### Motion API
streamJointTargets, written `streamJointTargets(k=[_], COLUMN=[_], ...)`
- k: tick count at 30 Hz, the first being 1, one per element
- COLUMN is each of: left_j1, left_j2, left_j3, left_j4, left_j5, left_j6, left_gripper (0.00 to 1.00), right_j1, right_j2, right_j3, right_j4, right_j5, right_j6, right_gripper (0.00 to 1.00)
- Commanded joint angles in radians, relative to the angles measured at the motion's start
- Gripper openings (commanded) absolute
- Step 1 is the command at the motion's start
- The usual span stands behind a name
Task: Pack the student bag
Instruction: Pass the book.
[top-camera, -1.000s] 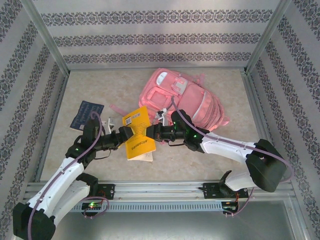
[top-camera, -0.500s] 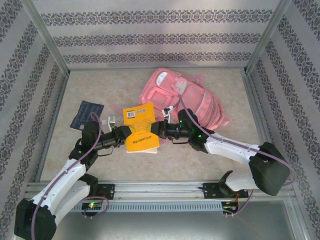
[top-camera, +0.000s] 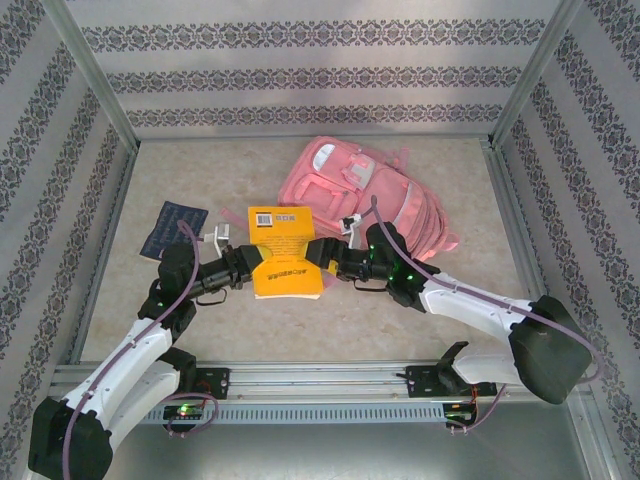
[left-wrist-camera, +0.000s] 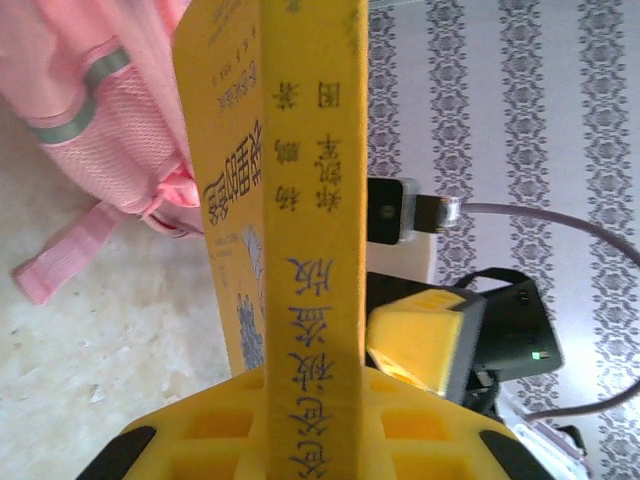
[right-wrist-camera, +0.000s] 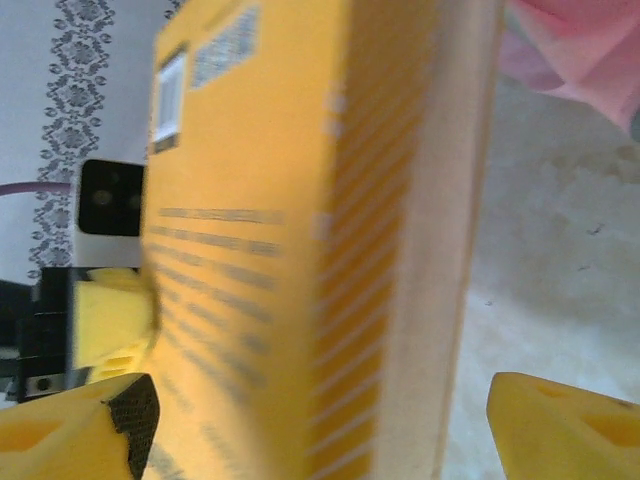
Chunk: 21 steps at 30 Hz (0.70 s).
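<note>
Student bag (top-camera: 365, 195) near far table (top-camera: 200, 170) edge.

The yellow book (top-camera: 285, 252) masks the lower-left edge of the student bag (top-camera: 380, 190) from above, loses its top to the left wrist frame's upper edge, and blurs unreadably in the right wrist view, the bag a cropped pink smear at upper right.

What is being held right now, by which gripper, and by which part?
The left gripper holds the yellow book, clamped at its spine edge. The right gripper is open astride the opposite edge, not gripping.
</note>
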Motion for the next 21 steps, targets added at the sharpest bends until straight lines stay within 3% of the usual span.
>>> streamJointTargets(k=[1, 3, 5, 7, 12, 15, 17, 21], left_j1=[0.008, 0.008, 0.009, 0.008, 0.007, 0.008, 0.006, 0.007], left_j2=[-0.027, -0.027, -0.021, -0.007, 0.028, 0.029, 0.03, 0.038], left_j3=[-0.005, -0.012, -0.021, -0.024, -0.034, -0.033, -0.031, -0.003], left_j4=[0.225, 0.247, 0.247, 0.23, 0.17, 0.122, 0.116, 0.116], left_j5=[0.028, 0.027, 0.028, 0.041, 0.077, 0.086, 0.093, 0.113], left_j6=[-0.062, -0.073, -0.071, -0.056, -0.003, 0.034, 0.043, 0.061], left_gripper=[0.0, 0.0, 0.0, 0.0, 0.18, 0.23, 0.37, 0.41], right_j1=[-0.008, -0.009, -0.009, -0.01, -0.033, -0.047, -0.052, -0.064], right_j2=[0.033, 0.065, 0.097, 0.114, 0.068, 0.042, 0.022, -0.013], right_j3=[-0.018, -0.016, -0.014, -0.012, -0.028, -0.042, -0.044, -0.044], right_j4=[0.03, 0.1, 0.207, 0.297, 0.281, 0.286, 0.267, 0.193], right_j5=[0.023, -0.009, -0.059, -0.094, -0.099, -0.131, -0.152, -0.164], right_j6=[-0.012, 0.019, 0.065, 0.104, 0.071, 0.071, 0.058, 0.016], right_gripper=[0.88, 0.88, 0.8, 0.67, 0.29, 0.19, 0.14, 0.06])
